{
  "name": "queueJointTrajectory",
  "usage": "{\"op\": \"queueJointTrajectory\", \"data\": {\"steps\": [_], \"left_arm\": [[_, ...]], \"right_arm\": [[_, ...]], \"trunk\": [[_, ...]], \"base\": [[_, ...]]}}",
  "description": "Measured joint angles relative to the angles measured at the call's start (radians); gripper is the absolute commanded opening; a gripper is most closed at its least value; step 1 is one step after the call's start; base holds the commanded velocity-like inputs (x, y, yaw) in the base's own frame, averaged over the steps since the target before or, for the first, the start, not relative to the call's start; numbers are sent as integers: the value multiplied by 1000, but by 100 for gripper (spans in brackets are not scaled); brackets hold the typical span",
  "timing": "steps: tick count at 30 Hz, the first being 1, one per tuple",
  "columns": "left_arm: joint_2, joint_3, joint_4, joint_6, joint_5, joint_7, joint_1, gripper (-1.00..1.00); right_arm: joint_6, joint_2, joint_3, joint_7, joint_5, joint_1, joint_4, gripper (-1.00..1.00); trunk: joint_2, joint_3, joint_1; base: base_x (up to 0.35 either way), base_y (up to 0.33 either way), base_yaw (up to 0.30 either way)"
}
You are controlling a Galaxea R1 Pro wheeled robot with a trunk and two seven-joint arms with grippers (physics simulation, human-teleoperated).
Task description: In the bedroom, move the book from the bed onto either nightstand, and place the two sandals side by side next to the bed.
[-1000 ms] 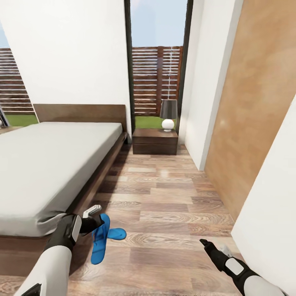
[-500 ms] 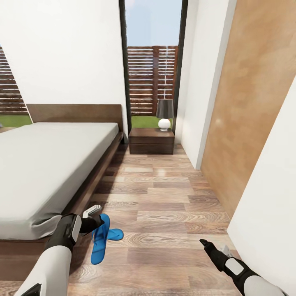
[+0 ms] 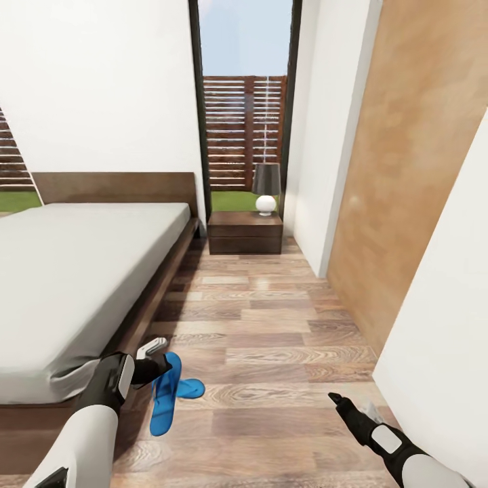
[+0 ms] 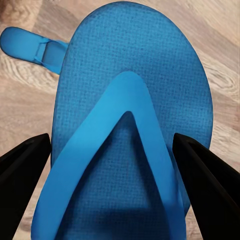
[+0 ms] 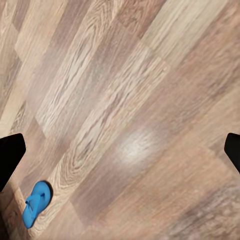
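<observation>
Left pincer (image 4: 112, 165) grips sandal (image 4: 130, 125) — strap visible; right pincer (image 5: 120, 150) agape — empty.

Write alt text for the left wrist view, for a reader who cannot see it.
A bright blue flip-flop sandal is seen close up, sole and V-shaped strap facing the camera, between the two dark fingers of the left hand, which stand at either side of it. Behind it, a second blue sandal lies on the wood-plank floor.

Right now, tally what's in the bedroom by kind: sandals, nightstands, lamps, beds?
Blue sandals: 2
Nightstand: 1
Lamp: 1
Bed: 1
Total: 5
</observation>
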Motion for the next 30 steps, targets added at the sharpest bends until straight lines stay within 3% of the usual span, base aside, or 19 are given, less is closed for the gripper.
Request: {"op": "queueJointTrajectory", "data": {"steps": [14, 30], "left_arm": [[0, -1, 0, 0, 0, 0, 0, -100], [0, 0, 15, 0, 1, 1, 0, -100]], "right_arm": [[0, 0, 0, 21, 1, 0, 3, 100], [0, 0, 0, 21, 2, 0, 3, 100]], "trunk": [[0, 0, 0], [0, 0, 0]], "base": [[0, 121, -115], [0, 141, -252]]}}
